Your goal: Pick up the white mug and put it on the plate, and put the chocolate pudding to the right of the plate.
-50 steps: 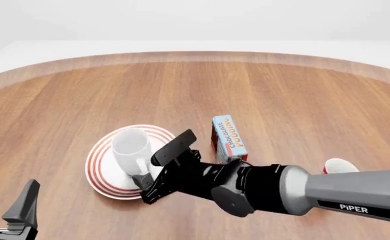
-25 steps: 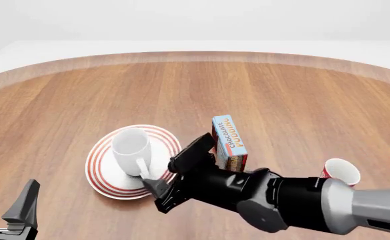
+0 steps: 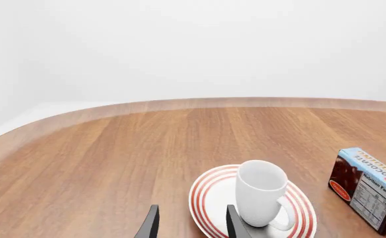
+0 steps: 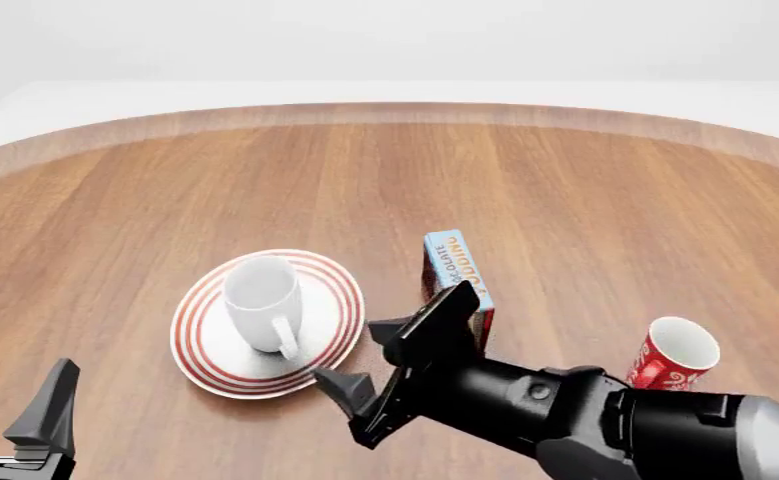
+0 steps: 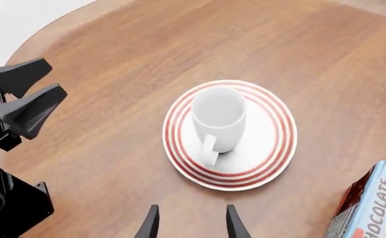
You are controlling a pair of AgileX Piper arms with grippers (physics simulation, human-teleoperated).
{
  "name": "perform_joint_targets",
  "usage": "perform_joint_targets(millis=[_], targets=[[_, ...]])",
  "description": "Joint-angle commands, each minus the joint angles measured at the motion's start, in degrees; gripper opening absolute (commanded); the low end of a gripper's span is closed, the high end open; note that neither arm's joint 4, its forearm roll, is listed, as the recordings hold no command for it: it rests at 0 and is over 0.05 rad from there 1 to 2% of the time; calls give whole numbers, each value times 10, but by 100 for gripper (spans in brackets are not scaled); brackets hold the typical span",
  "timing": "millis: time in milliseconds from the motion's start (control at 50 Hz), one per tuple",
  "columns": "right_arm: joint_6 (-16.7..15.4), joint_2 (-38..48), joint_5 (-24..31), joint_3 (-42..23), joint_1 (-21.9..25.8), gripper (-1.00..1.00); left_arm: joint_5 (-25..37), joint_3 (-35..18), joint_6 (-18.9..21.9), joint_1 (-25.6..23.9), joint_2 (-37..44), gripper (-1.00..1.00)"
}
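Left of centre in the front view, the white mug (image 4: 264,300) stood upright on the plate (image 4: 202,345), handle turned toward the camera. Plate lay flat on the wooden bench (image 4: 563,190). Just right of the plate, a narrow gap between them, the chocolate pudding (image 4: 455,262) stood on a long edge, blue lettered face up, its near end hidden behind the right arm.

Right claw (image 4: 396,375) sat lower centre, fingers spread, holding nothing, tips just off the plate's near-right rim and apart from the mug. In the right wrist view both finger tips showed at the bottom edge with bare bench between them.

Left claw (image 4: 16,400) was at the lower left corner, fingers parted, empty, well apart from the plate.

A red mug with white pattern (image 4: 669,355) stood upright at lower right, beside the right arm.
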Motion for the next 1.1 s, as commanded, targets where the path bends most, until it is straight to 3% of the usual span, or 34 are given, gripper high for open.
perform_joint_targets(millis=[20, 540, 1100], targets=[[3, -38, -19, 41, -4, 100, 0, 0, 0, 0, 0, 100], [23, -120, -80, 148, -21, 100, 0, 0, 0, 0, 0, 100], [19, -225, -74, 237, -47, 100, 0, 0, 0, 0, 0, 100]])
